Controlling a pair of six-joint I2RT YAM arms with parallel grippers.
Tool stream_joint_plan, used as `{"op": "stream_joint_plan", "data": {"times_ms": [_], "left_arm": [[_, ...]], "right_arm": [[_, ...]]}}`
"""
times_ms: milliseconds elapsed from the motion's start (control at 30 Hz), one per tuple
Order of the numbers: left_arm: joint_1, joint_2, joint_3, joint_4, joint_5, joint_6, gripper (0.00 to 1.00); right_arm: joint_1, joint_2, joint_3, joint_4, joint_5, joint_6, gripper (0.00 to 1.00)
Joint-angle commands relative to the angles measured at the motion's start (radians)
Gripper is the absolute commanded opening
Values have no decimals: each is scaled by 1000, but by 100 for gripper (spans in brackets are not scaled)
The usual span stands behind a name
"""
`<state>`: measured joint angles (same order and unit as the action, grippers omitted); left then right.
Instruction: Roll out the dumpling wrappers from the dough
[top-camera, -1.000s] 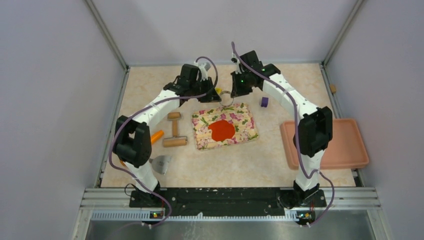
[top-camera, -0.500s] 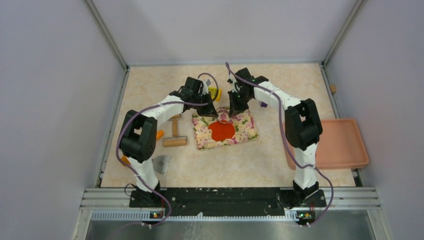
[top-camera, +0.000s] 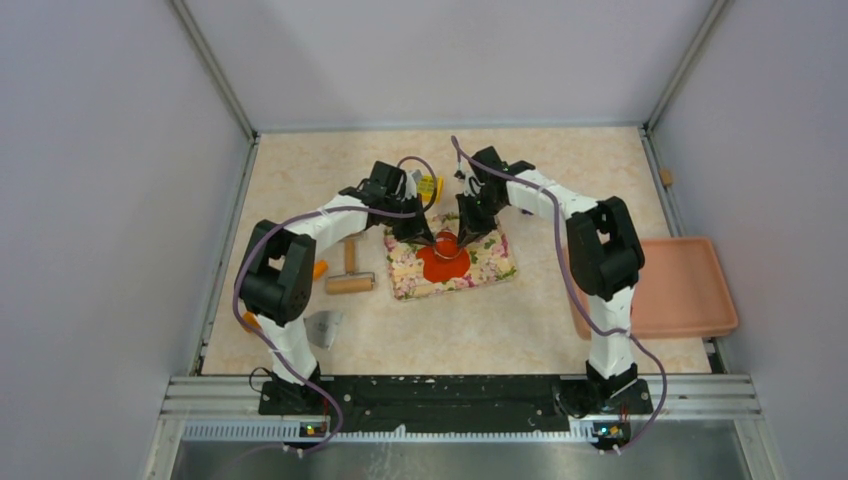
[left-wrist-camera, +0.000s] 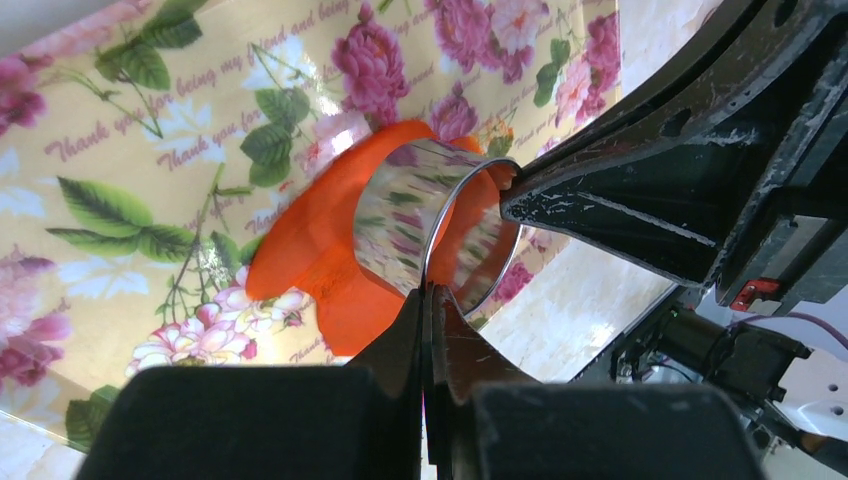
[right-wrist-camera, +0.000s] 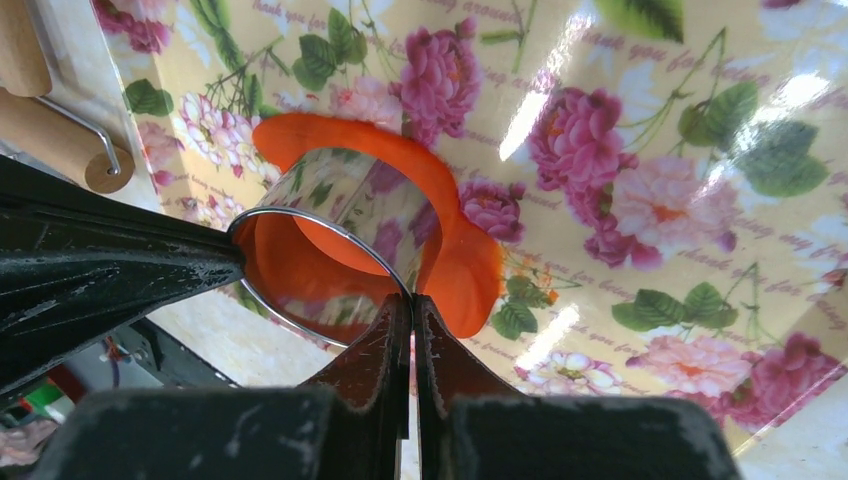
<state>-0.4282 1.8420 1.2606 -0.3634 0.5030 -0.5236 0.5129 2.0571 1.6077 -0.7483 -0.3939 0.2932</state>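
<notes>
**Grip state.** The left gripper (left-wrist-camera: 428, 292) has its jaws pressed fully together on the wall of the thin polished metal ring (left-wrist-camera: 400, 232). It holds nothing else. The right gripper (right-wrist-camera: 411, 300) is pinched equally tight on the opposite wall of the same ring.

**Task item.** The soft red-orange clay dough (right-wrist-camera: 470, 262) lies directly below both pairs of jaws. It is a flattened patch on the glossy floral-print board (right-wrist-camera: 650, 150), and the ring stands on it.

**Hazards.**
- Unequal downward force from the two arms would probably tilt the ring and leave the cut incomplete.
- The ring appears to sit near the patch's edge, so the piece may come out clipped.
- Soft clay may stick inside the ring and lift with it.
- The thin wall could slip out of either pinch.

**Not verifiable.** Mirror reflections mask the contact line, so the cutting depth cannot be told. In the overhead view the ring shows plainly between the fingers. No finished dumpling wrappers are visible.
</notes>
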Motion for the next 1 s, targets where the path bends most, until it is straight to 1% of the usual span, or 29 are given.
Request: {"op": "stream_joint_plan", "data": {"times_ms": [0,300,633,967], "left_arm": [[-1,-43,-24,14,31,15,0],[-1,-64,-46,5,43,17,0],[-1,-81,-91,7,30,20,0],[-1,-74,-122,41,-1,20,0]], "right_arm": [[8,-44,-24,-11,-42,22,0],[27,-85,-52,-40,-83,66,0],[36,-102,-48,-77,-67,60,0],[44,-89,-74,-43,-53,67,0]]}}
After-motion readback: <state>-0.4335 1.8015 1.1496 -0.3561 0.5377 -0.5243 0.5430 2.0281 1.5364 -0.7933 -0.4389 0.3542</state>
